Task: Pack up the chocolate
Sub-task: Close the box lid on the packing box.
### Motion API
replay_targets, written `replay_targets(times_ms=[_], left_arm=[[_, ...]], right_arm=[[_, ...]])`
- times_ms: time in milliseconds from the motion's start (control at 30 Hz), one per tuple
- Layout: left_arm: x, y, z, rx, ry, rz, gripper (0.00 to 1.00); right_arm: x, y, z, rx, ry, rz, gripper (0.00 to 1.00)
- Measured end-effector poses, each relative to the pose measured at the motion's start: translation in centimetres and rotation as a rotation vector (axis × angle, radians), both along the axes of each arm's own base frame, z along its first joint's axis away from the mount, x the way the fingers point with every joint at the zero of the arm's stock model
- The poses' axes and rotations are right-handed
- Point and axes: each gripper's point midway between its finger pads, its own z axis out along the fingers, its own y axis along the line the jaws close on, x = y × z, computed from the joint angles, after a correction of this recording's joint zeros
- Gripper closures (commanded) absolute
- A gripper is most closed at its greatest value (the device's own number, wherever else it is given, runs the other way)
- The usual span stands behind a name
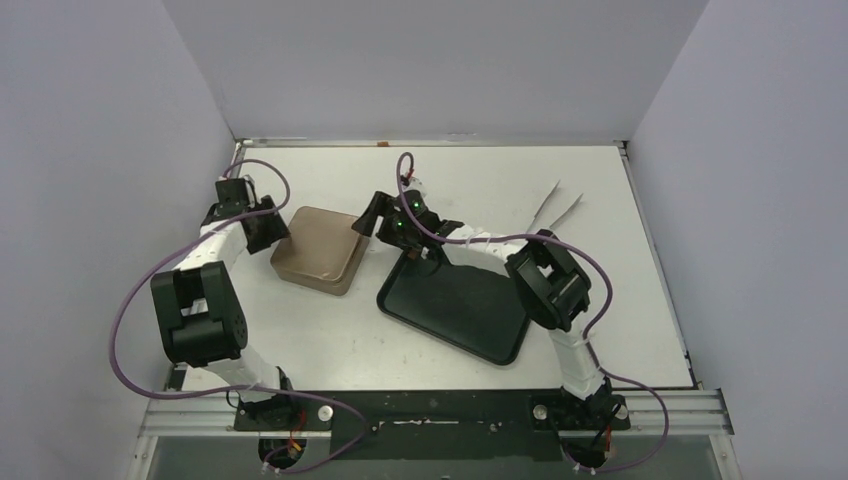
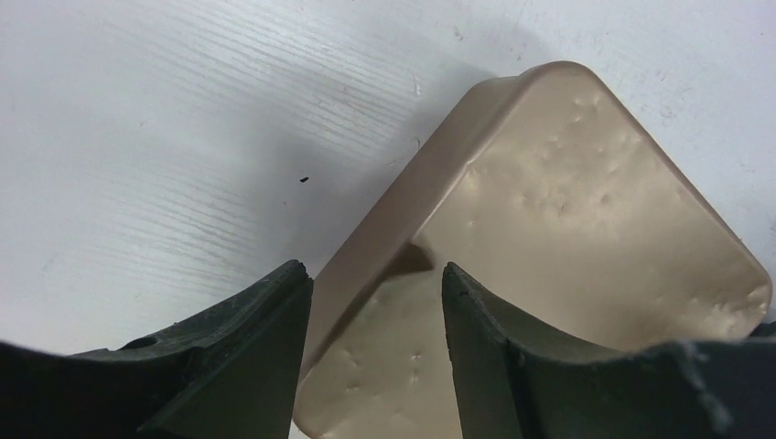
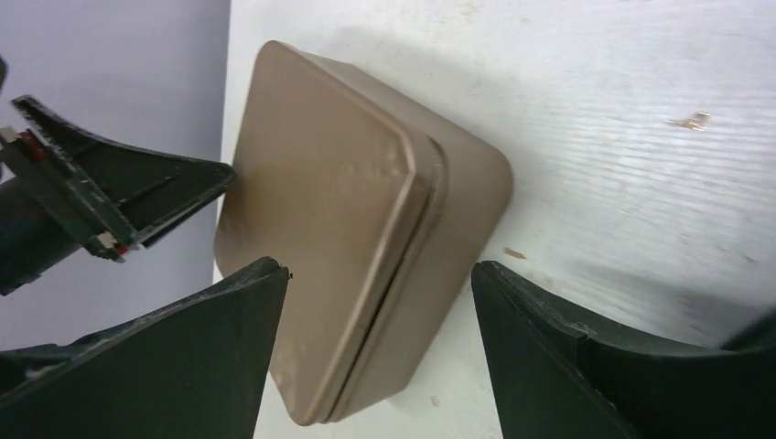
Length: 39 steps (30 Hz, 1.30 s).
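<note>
Chocolate: none in view, presumably inside the shut tin [image 1: 318, 250], itself stiff, slick, best taken by opposite walls; my right gripper [image 3: 380, 274] gapes empty above it, my left gripper [image 2: 375, 274] parted at its corner.

The left claw [image 2: 375, 274], jaws apart, straddles one edge of the gold-brown tin [image 2: 586, 210] on the white table [image 2: 183, 137].

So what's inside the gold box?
You can only see the outside. The gold box is closed, with its lid sitting flat on top. The lid covers everything, so nothing inside can be seen.
</note>
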Motion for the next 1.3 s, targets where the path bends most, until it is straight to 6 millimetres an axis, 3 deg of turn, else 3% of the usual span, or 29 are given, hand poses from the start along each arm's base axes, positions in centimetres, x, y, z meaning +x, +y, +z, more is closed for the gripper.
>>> replay_targets(times_ms=[133,233,267,333,367,567,1067,1200,1300], left_arm=[[-0.1,-0.4,-0.3,-0.001,0.011,-0.011,0.49],[0.0,-1.5,-0.4,0.0,0.015,-0.04,0.49],[-0.1,-2.0,-0.4,0.008,0.019,-0.057,0.49],[0.0,-2.6,-0.5,0.013,0.02,-0.076,0.51],[0.0,-2.6,-0.5,0.025,0.02,-0.077,0.51],[0.1,-2.0,-0.7,0.052,0.014,-0.063,0.51],[-0.4,-1.9,-0.5,0.058,0.0,-0.044,0.47],[-0.8,-2.0,0.4,0.046,0.031,-0.031,0.49],[-0.3,-2.8,2.1,0.02,-0.006,-0.03,0.54]], right_arm=[[0.0,2.5,0.6,0.017,-0.017,0.028,0.28],[-0.4,3.6,-1.1,-0.008,0.009,0.038,0.34],[-0.8,3.7,-2.1,-0.025,0.024,0.037,0.39],[-1.4,3.8,-3.8,-0.049,0.059,0.028,0.62],[-1.4,4.0,-3.6,-0.042,0.053,0.022,0.69],[-0.3,4.1,-2.7,0.011,0.02,-0.024,0.85],[-0.2,3.9,-2.9,0.126,0.003,-0.071,0.88],[-0.2,3.8,-2.9,0.141,-0.003,-0.076,0.88],[-0.3,3.8,-2.8,0.144,-0.004,-0.074,0.87]])
